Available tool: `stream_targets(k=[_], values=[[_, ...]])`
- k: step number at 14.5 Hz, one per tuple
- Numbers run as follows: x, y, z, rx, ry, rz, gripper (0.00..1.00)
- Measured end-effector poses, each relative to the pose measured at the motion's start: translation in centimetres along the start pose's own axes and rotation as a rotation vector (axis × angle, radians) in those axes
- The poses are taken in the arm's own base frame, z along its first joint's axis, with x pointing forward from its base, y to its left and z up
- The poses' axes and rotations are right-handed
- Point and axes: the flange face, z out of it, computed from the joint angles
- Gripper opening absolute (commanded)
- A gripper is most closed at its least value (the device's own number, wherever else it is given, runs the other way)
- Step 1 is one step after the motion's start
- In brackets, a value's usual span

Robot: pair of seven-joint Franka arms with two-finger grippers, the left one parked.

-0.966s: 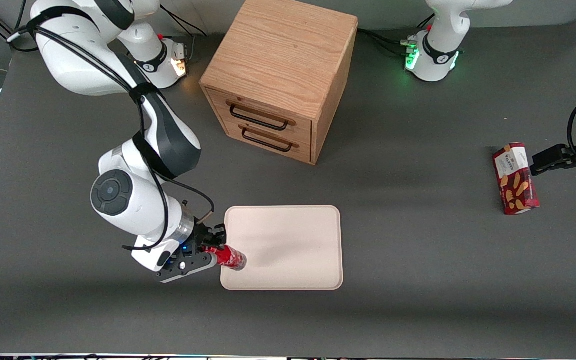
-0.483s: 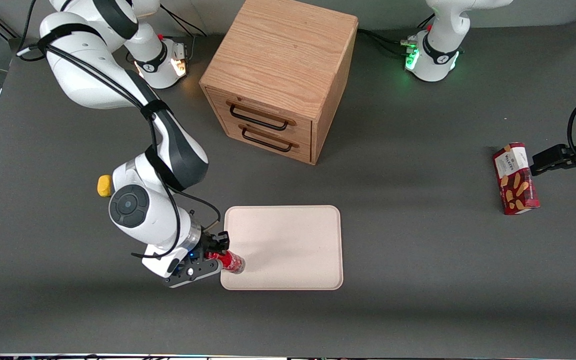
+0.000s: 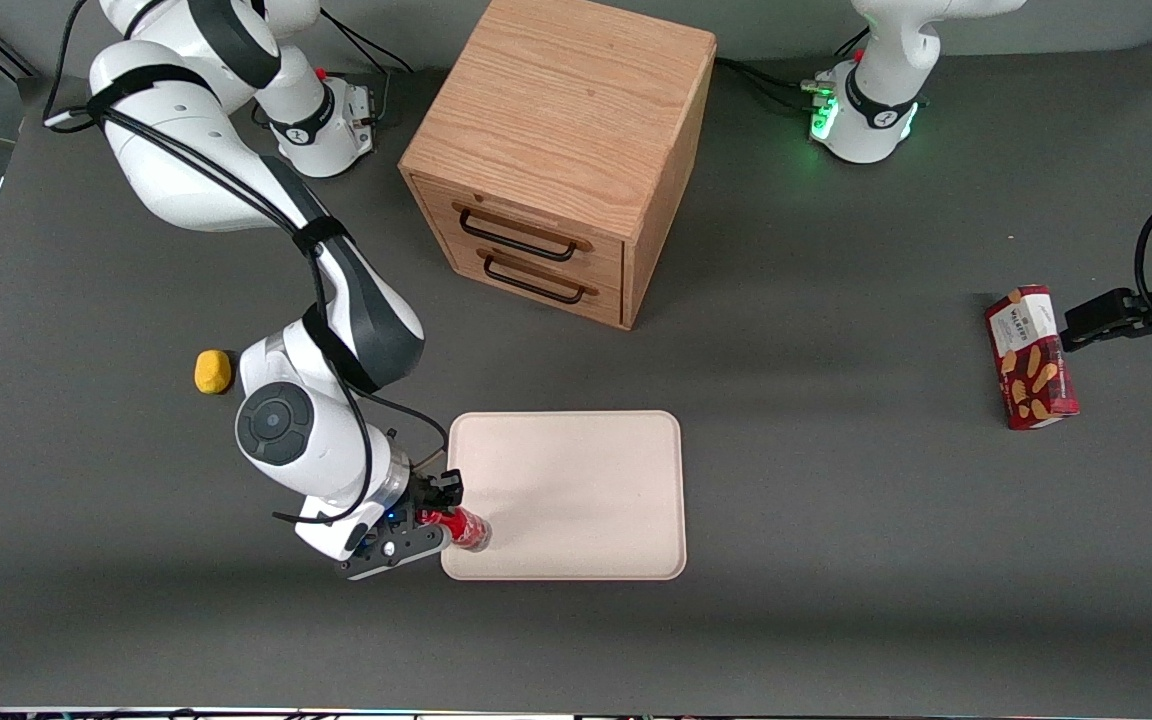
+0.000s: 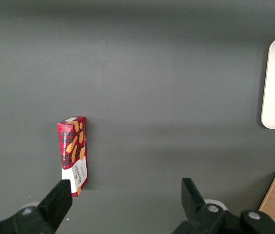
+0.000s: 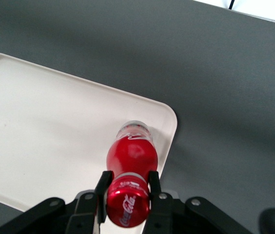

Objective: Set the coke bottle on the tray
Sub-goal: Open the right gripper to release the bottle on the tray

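red coke bottle btwn pincer fingers

coke bottle: glossy red, looks like plastic, shiny red cap with white script, silvery base; sits at the tray's corner nearest the working arm
gripper: matt black fingers, plastic-looking, clamped on the bottle's neck just under the cap
tray: cream, matt, smooth, kinda like moulded plastic, low rim
table: dark grey, matt, faintly textured, no shine at all
cabinet: light wood with clear grain, satin finish; thin dark handles, metal I think
snack box: printed cardboard, slight sheen, near the parked arm's end of the table
yellow lump: matt, soft-looking; can't tell the material
arm shell: glossy white plastic, black joint covers
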Motion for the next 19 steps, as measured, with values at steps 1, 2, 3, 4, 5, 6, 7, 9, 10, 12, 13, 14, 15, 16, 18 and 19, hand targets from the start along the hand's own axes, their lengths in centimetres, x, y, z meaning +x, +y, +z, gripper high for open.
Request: stream_targets(k=[1,2,3,4,5,6,7,9,10,12,13,14,15,16,18,19], values=[[-0.1,-0.1,0.4,0.001,0.001,-0.001,0.16],[-0.1,-0.1,0.7,0.002,0.003,-0.002,0.19],[-0.1,-0.2,0.9,0.003,0.003,-0.003,0.26],[-0.1,-0.1,0.9,0.002,0.002,-0.003,0.36],[-0.2,-0.2,1.0,0.002,0.001,-0.003,0.4],[-0.2,-0.2,1.0,0.002,0.001,-0.003,0.47],[-0.2,-0.2,1.1,0.003,0.004,-0.001,0.53],[-0.1,-0.3,1.2,0.007,0.022,0.003,0.6],[0.0,-0.4,1.3,0.009,0.031,0.005,0.64],[0.0,-0.4,1.4,0.012,0.038,0.01,1.0],[0.0,-0.4,1.4,0.012,0.042,0.011,1.0],[0.1,-0.4,1.3,0.013,0.047,0.012,1.0],[0.2,-0.4,1.3,0.014,0.054,0.012,1.0],[0.2,-0.4,1.2,0.015,0.059,0.013,1.0],[0.4,-0.3,0.8,0.017,0.073,0.024,1.0],[0.6,-0.2,0.3,0.019,0.087,0.049,1.0]])
